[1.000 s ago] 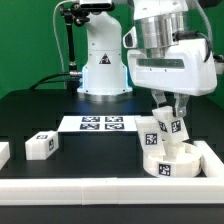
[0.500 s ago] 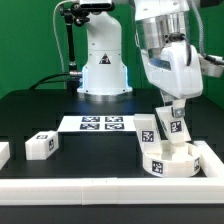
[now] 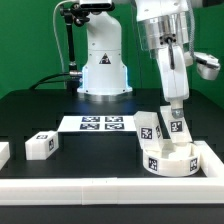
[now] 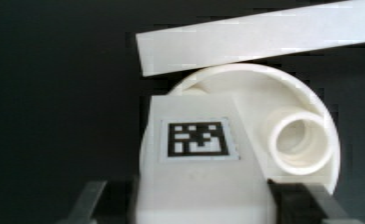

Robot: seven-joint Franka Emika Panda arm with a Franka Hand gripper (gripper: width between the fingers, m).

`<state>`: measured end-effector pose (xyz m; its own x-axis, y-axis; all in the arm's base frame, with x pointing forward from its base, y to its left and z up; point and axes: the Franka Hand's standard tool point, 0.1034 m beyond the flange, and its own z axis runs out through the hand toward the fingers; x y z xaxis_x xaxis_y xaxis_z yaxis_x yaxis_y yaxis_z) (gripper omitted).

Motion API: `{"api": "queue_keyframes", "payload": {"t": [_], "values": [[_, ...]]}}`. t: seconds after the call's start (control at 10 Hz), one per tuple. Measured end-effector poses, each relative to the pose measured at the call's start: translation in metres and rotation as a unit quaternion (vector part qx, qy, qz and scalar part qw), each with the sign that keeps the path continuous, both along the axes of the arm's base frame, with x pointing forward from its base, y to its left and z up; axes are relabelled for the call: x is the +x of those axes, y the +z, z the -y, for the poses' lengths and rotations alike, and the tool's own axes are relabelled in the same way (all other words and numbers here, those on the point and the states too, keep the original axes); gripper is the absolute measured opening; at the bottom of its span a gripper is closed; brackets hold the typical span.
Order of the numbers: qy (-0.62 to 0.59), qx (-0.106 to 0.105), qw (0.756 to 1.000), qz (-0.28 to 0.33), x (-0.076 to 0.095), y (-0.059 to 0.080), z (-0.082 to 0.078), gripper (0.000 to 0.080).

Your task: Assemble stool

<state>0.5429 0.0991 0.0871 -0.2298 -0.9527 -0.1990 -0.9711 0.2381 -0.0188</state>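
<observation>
1. The gripper (image 3: 176,113) is clamping the held leg (image 3: 176,126) by its upper part. In the wrist view the two fingers (image 4: 312,203) are sitting on either side of that leg (image 4: 197,150), closed against its sides.
2. The held leg is standing upright over the seat (image 3: 168,160), on the seat's side toward the exterior view's right, with its square tag facing the camera. Its lower end is reaching the seat's top face, but I cannot tell whether it is touching.
3. The seat, a short round white disc with a tag on its rim, is lying flat on the black worktop (image 3: 60,110).
4. In the wrist view, a round hole (image 4: 307,140) in the seat (image 4: 250,90) is showing open, just beside the held leg.
5. The standing leg (image 3: 150,128) is rising at the seat's edge toward the exterior view's left, just beside the held leg and apart from the gripper.
6. The loose leg (image 3: 41,145) is lying on the worktop well apart from the seat, toward the exterior view's left.
7. The marker board (image 3: 100,123) is lying flat behind the seat, toward the exterior view's left.
8. The border rail (image 3: 90,188) is running just in front of the seat and turning up its far side at the exterior view's right.
</observation>
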Motion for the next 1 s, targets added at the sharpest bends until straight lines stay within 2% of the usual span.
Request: {"api": "queue_keyframes", "payload": {"t": [0.2, 0.3, 0.4, 0.5, 0.7, 1.0], "values": [[0.009, -0.001, 1.0, 0.001, 0.0, 0.0, 0.0, 0.0338], [0.011, -0.001, 1.0, 0.002, 0.0, 0.0, 0.0, 0.0558], [0.039, -0.001, 0.999, 0.007, 0.001, 0.002, -0.001, 0.0558], [0.052, 0.0, 0.999, 0.013, 0.004, 0.008, -0.002, 0.0633], [0.126, -0.001, 0.991, 0.037, 0.009, 0.022, -0.002, 0.0645], [0.223, -0.009, 0.973, 0.053, 0.007, 0.019, -0.002, 0.0649]]}}
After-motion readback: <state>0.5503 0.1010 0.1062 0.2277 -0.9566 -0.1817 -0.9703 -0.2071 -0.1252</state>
